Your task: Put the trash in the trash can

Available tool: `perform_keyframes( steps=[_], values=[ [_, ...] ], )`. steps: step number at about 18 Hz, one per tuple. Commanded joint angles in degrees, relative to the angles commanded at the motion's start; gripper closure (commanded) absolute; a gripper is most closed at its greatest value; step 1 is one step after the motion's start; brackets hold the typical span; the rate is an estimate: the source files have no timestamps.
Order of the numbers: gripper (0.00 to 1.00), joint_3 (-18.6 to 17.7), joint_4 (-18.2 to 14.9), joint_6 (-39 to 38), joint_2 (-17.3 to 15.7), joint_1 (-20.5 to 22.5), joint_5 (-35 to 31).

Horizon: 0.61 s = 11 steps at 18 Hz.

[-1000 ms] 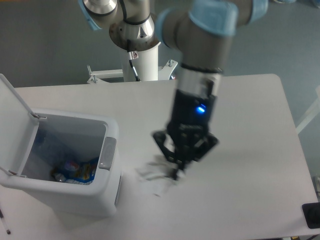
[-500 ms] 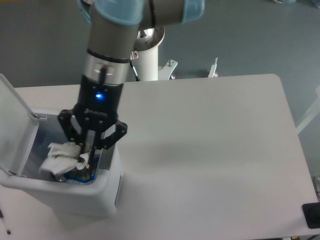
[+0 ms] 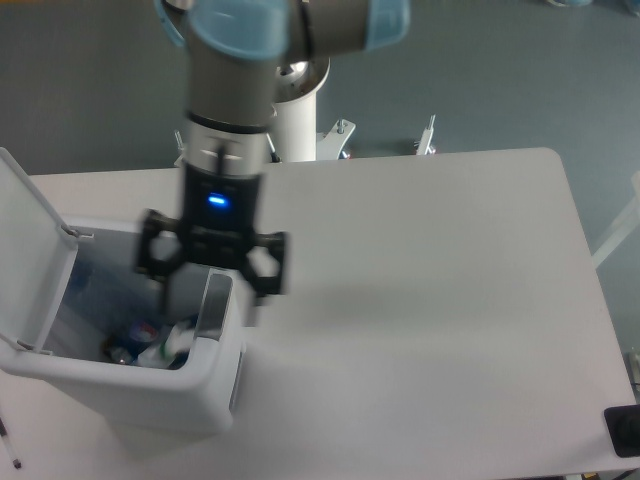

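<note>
The trash can is a white bin at the table's left with its flip lid standing open and a grey latch on the right rim. My gripper hangs over that right rim, fingers spread wide and open, holding nothing. A crumpled white paper wad with a green spot, part of the trash, lies inside the bin beside a blue and yellow packet. The bin's front wall hides the rest of the bottom.
The arm's white base stands behind the table's far edge. A black object sits at the table's front right corner. A thin stick lies at the front left edge.
My gripper carried the white paper wad from the table's middle to over the bin, then opened. The wad has dropped out of the fingers into the bin.
</note>
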State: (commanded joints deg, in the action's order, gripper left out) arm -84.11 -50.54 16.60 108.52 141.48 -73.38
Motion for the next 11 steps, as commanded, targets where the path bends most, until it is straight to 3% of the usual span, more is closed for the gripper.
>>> perform_keyframes(
  steps=[5,9,11],
  values=[
    [0.00,-1.8,0.1,11.2,4.8,8.0,-4.5],
    [0.00,-2.5,-0.3,19.7,5.7,8.4,-17.5],
    [0.00,-3.0,-0.6,24.2,5.8,8.1,-20.2]
  ],
)
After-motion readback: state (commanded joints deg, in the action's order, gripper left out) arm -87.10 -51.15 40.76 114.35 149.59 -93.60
